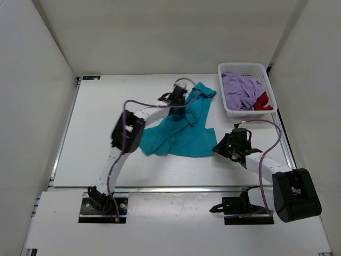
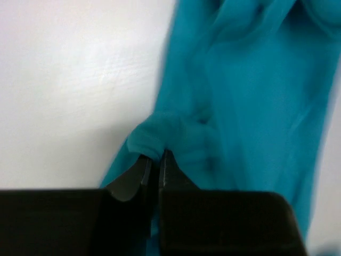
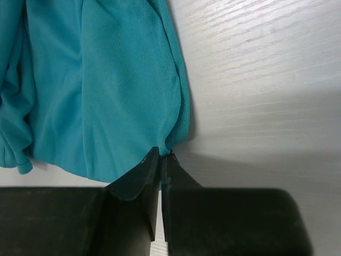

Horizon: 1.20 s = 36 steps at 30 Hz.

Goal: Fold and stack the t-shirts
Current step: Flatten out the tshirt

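Right gripper (image 3: 161, 154) clamps the 4 o'clock hem of the crumpled teal-turquoise cloth t-shirt (image 1: 184, 136); left gripper (image 2: 155, 158) pinches its 12 o'clock fold; long axis runs 1 to 7.

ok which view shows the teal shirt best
The top external view: it alone shows the whole teal t-shirt, crumpled on the table. The left wrist view shows only a blurred fold at the left gripper; the right wrist view, only a hem corner in the right gripper.

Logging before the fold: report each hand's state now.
Left hand: closed, pinching a fold of the teal t-shirt.
Right hand: closed on the same shirt's edge.
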Tool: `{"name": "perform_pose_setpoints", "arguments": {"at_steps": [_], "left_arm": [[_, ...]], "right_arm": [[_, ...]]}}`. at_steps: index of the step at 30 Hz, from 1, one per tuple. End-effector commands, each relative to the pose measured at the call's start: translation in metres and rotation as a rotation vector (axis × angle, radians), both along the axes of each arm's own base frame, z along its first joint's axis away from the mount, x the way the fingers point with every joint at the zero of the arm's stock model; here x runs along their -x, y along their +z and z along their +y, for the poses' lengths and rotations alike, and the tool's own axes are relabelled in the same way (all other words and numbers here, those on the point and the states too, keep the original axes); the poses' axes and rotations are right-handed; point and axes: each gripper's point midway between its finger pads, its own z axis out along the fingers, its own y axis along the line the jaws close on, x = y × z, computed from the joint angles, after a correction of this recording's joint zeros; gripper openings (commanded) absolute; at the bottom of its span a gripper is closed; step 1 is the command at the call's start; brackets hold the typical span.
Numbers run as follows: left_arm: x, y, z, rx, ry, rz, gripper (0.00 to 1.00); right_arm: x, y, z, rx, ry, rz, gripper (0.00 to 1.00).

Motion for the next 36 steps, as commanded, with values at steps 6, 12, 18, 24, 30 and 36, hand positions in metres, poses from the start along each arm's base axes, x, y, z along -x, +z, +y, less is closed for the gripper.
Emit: {"name": "perform_pose_setpoints", "arguments": {"at_steps": [6, 12, 18, 24, 30, 36], "left_arm": [[0.124, 0.020, 0.209, 0.293, 0.387, 0.077, 0.00], [0.150, 0.038, 0.224, 0.315, 0.371, 0.065, 0.74], [0.111, 0.109, 0.228, 0.327, 0.388, -0.130, 0.69], [0.034, 0.120, 0.163, 0.162, 0.268, -0.115, 0.56], [-0.008, 0.083, 0.127, 0.055, 0.209, -0.003, 0.29], [0.060, 0.069, 0.115, -0.141, 0.117, -0.028, 0.35]], "right_arm": [[-0.013, 0.016, -0.007, -0.007, 0.003, -0.077, 0.00], [-0.018, 0.021, 0.008, -0.007, 0.072, -0.088, 0.00], [-0.017, 0.022, 0.016, 0.011, 0.114, -0.095, 0.00], [-0.017, 0.022, 0.023, 0.000, 0.144, -0.099, 0.00], [-0.018, 0.030, 0.023, 0.002, 0.146, -0.132, 0.01], [-0.017, 0.024, 0.025, -0.021, 0.155, -0.116, 0.00]]}}
